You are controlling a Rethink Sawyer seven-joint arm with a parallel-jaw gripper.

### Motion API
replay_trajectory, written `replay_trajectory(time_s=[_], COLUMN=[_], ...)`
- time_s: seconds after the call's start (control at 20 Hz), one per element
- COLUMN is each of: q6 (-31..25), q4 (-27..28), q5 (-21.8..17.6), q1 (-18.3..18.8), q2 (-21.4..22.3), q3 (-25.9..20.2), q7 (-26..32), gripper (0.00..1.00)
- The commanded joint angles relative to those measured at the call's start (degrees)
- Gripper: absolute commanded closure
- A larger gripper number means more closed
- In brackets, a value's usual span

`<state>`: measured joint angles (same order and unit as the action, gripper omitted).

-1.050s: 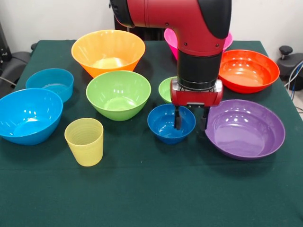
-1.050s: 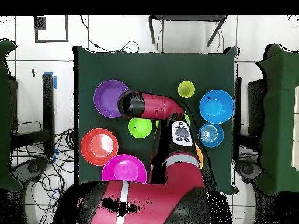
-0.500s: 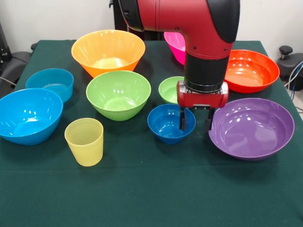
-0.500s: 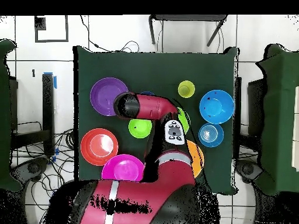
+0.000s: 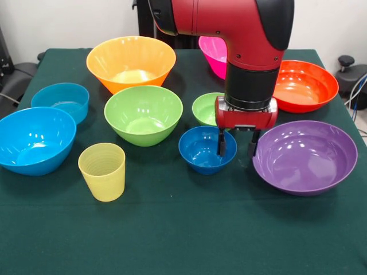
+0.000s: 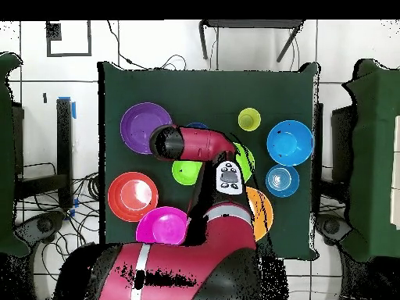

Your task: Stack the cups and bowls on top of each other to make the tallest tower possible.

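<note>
My gripper (image 5: 235, 144) is open and hangs low between the small dark-blue bowl (image 5: 200, 150) and the purple bowl (image 5: 301, 156). One finger (image 5: 221, 143) is over the blue bowl's right side; the other is by the purple bowl's left rim. It holds nothing. The yellow ribbed cup (image 5: 102, 171) stands upright at the front left. A large lime-green bowl (image 5: 143, 113) and a small lime-green bowl (image 5: 205, 107) sit mid-table. All bowls rest singly on the cloth. In the overhead view the arm (image 6: 199, 144) hides the gripper.
An orange bowl (image 5: 131, 62), a pink bowl (image 5: 211, 52) and a red-orange bowl (image 5: 301, 85) stand at the back. A large blue bowl (image 5: 34, 139) and a low light-blue bowl (image 5: 60, 100) sit at the left. The green cloth (image 5: 183, 229) covers the table.
The gripper has shifted a little to the right, from over the blue bowl's middle toward its right rim. The purple bowl slid slightly right. Fingers stay open.
</note>
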<state>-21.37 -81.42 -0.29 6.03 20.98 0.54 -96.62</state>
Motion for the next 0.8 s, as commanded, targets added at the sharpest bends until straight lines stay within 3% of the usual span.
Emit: replay_trajectory(time_s=[0.05, 0.8], q6=[2.94, 3.15], q4=[0.3, -0.93], q5=[-4.79, -5.07], q1=[-1.14, 0.23], q2=[-0.38, 0.87], q3=[-1.82, -2.05], q7=[-2.99, -1.61], gripper=[0.0, 0.0])
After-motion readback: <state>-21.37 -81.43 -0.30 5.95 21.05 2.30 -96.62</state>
